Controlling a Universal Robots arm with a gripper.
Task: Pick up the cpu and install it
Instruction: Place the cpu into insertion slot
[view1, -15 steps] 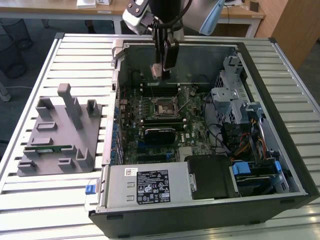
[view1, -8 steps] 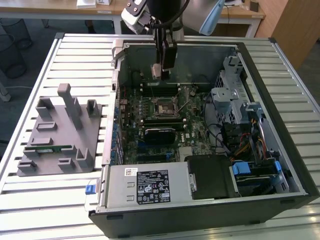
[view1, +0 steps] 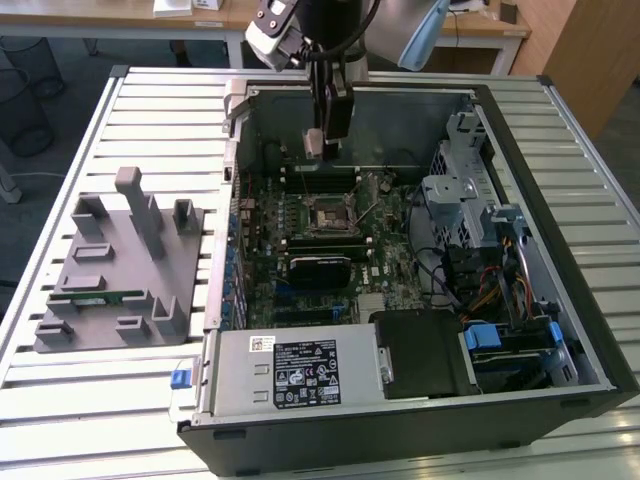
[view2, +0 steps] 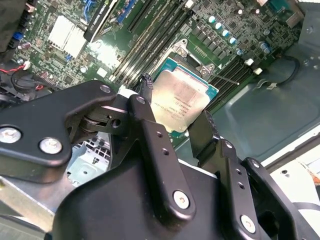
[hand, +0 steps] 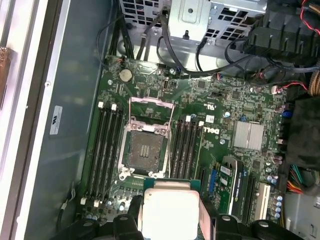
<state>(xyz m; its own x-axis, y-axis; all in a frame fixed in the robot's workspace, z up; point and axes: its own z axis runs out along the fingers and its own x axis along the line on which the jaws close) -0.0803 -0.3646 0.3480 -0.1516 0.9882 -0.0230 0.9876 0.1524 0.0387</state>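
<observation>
Clamping cpu (view2: 184, 100) by its edges in claw (view2: 175, 114). Holding it aloft inside open case (view1: 400, 120) on worktop (view1: 150, 110), above motherboard (hand: 210, 100), near bare open socket (hand: 146, 149).

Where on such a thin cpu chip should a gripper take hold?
By two opposite edges, coming from above its flat metal top, as the gripper does here: the cpu is thin and square, leaving only edges to pinch.

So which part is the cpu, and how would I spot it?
Look at the open computer case. Above its green motherboard, the black gripper holds the cpu: a small flat square with a pale silver top, unlike the empty dark socket on the board.
</observation>
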